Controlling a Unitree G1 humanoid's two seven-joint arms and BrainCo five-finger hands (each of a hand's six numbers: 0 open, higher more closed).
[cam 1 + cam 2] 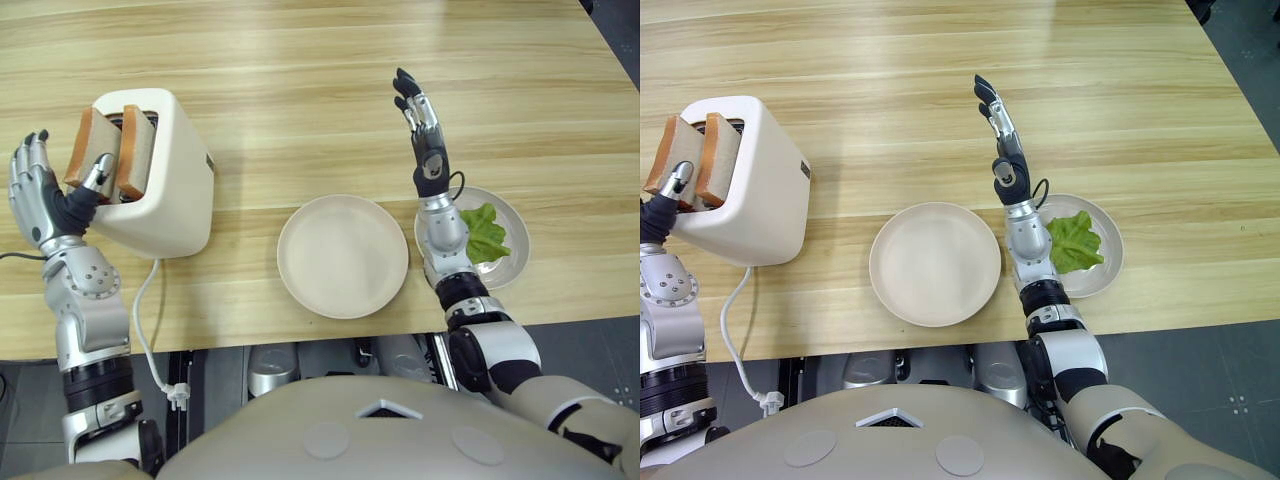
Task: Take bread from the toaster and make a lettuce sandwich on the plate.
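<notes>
A white toaster (165,185) stands at the table's left with two bread slices upright in its slots, the left slice (88,146) and the right slice (136,150). My left hand (38,190) is at the toaster's left side, open: its thumb lies between the two slices against the left one, and its other fingers stand spread a little way left of that slice. An empty round plate (342,255) lies at the front centre. To its right, a lettuce leaf (485,232) rests on a smaller plate (516,225). My right hand (420,115) is held up flat and open above the table, beyond both plates.
The toaster's white power cord (148,320) runs over the table's front edge. Bare wooden tabletop (300,90) stretches behind the toaster and plates. The table's right edge (615,60) is well to the right of the lettuce plate.
</notes>
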